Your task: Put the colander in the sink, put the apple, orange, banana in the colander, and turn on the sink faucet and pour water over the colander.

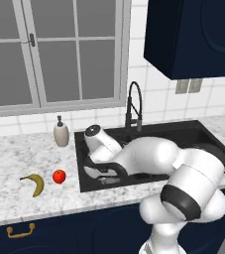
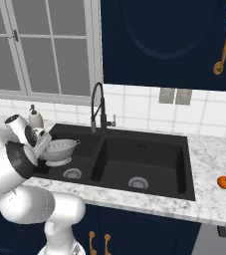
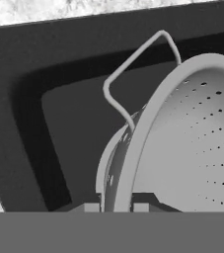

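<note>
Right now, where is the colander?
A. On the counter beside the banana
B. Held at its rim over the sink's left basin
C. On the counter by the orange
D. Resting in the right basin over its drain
B: the colander hangs tilted in the left basin of the sink, the gripper clamping its rim.

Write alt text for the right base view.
The tool holds a silver colander by its rim above the left basin of a black double sink. A black gooseneck faucet stands behind, and an orange sits on the marble counter to the right.
</note>
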